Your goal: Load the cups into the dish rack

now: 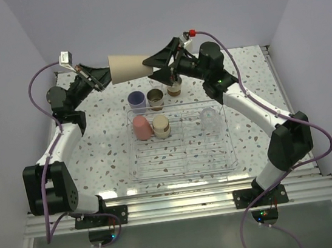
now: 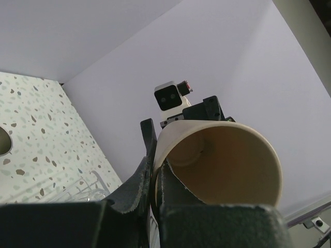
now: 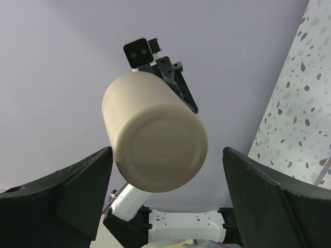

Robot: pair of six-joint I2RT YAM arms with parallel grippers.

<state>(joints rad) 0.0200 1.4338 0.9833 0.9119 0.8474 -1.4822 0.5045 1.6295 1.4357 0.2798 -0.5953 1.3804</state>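
Observation:
My left gripper is shut on the rim of the tall beige cup and holds it on its side, high above the back of the table. In the left wrist view the fingers pinch the cup's wall, one inside and one outside. My right gripper is open, and its fingers flank the cup's base without visibly touching it. The dish rack holds a coral-pink cup, a beige cup and a clear cup.
Behind the rack stand a lavender cup and two steel cups. Grey walls close the table at the back and both sides. The front half of the rack holds no cups.

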